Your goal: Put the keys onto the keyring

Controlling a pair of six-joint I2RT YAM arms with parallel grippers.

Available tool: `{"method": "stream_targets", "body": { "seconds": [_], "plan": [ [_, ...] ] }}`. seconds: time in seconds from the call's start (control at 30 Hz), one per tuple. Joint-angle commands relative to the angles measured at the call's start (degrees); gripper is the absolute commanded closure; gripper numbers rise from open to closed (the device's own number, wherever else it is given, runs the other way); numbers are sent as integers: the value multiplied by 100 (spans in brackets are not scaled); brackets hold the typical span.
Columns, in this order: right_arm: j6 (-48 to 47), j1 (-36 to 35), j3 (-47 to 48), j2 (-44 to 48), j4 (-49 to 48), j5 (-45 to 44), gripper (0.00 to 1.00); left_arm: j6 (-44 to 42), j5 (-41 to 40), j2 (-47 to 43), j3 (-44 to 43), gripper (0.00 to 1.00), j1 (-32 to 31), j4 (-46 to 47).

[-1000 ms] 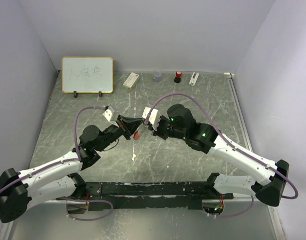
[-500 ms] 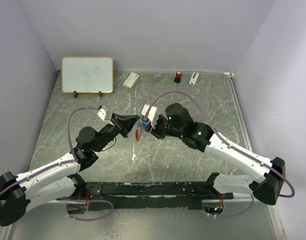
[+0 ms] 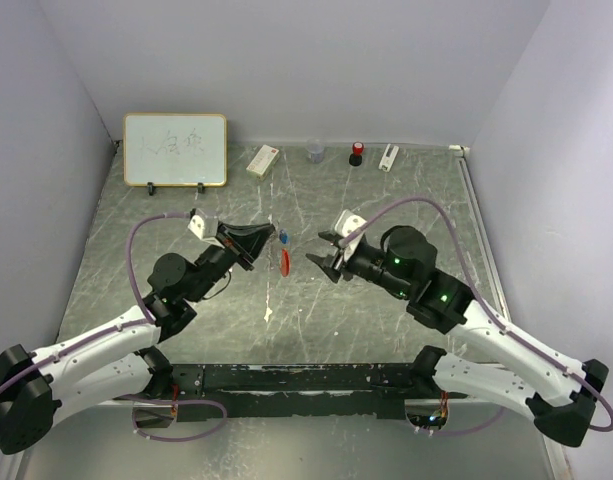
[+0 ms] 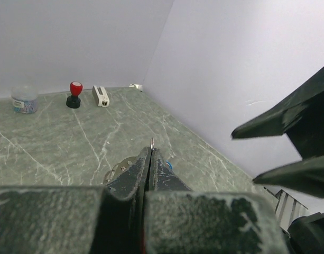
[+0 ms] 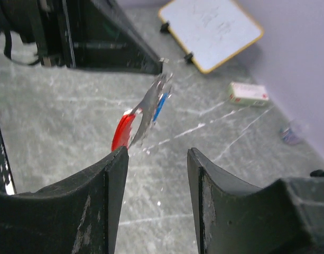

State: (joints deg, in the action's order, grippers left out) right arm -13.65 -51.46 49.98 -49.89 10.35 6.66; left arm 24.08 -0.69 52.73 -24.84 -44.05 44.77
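Observation:
My left gripper (image 3: 269, 238) is shut on the keyring (image 3: 283, 250), which hangs off its tip above the table. In the left wrist view the jaws are pressed together; a thin bit of ring (image 4: 151, 142) sticks out past them. A red oblong fob (image 5: 122, 132), grey metal loops (image 5: 150, 108) and a blue-headed key (image 5: 160, 106) dangle as one cluster. I cannot pick out a red-headed key. My right gripper (image 3: 322, 259) stands open a short way to the right of the cluster, its fingers (image 5: 113, 177) apart and holding nothing.
A whiteboard (image 3: 175, 149) stands at the back left. Along the back wall are a small white box (image 3: 262, 160), a clear jar (image 3: 315, 152), a red-topped stamp (image 3: 356, 153) and a white holder (image 3: 388, 157). A white scrap (image 3: 269, 314) lies on the table.
My right gripper opened and drew back to the right, away from the keyring. The left gripper kept its hold and shifted slightly; the blue key now hangs with the ring.

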Motion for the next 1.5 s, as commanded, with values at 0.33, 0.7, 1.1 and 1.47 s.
{"method": "stream_targets", "body": {
  "seconds": [0.33, 0.7, 1.1, 1.47],
  "plan": [
    [178, 252, -295, -26, -1668, 589, 62, -612, 1696, 96, -11, 93, 127, 958],
    [179, 581, -277, -157, -1771, 1628, 65, -850, 2895, 84, -82, 93, 327, 941],
    [30, 732, -270, -254, -1617, 2339, 81, -786, 3316, 173, -84, 93, 411, 1193],
    [47, 825, -225, -441, -1571, 2789, 82, -761, 3443, 217, -75, 93, 455, 1321]
  ]
}}
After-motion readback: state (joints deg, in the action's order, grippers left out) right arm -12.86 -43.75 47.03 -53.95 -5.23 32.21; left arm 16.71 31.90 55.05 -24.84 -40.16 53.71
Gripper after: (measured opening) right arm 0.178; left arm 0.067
